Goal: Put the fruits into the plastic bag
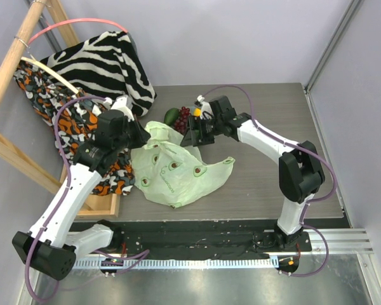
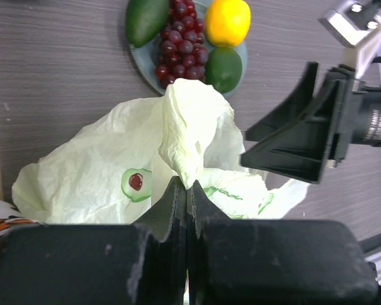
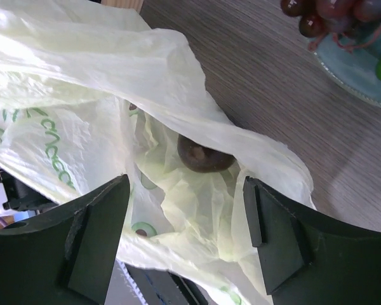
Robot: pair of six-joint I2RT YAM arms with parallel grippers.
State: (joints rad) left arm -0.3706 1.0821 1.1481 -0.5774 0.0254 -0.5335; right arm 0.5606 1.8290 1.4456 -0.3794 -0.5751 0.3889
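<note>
The pale green plastic bag [image 1: 174, 168] lies crumpled on the table. My left gripper [image 2: 187, 185] is shut on a raised fold of the bag [image 2: 190, 136] and holds it up. My right gripper [image 3: 187, 210] is open and empty just over the bag's mouth [image 3: 197, 184]. A dark purple-brown round fruit [image 3: 204, 155] lies inside the bag. On the grey-blue plate [image 2: 140, 60] beyond the bag sit the green avocado [image 2: 145, 18], the dark red grape bunch [image 2: 181, 44], the yellow lemon [image 2: 227, 21] and the green lime [image 2: 224, 68].
A zebra-striped cloth [image 1: 108, 63] and orange patterned fabric [image 1: 76, 130] hang on a wooden rack [image 1: 13, 76] at the left. Grey walls close the back and right.
</note>
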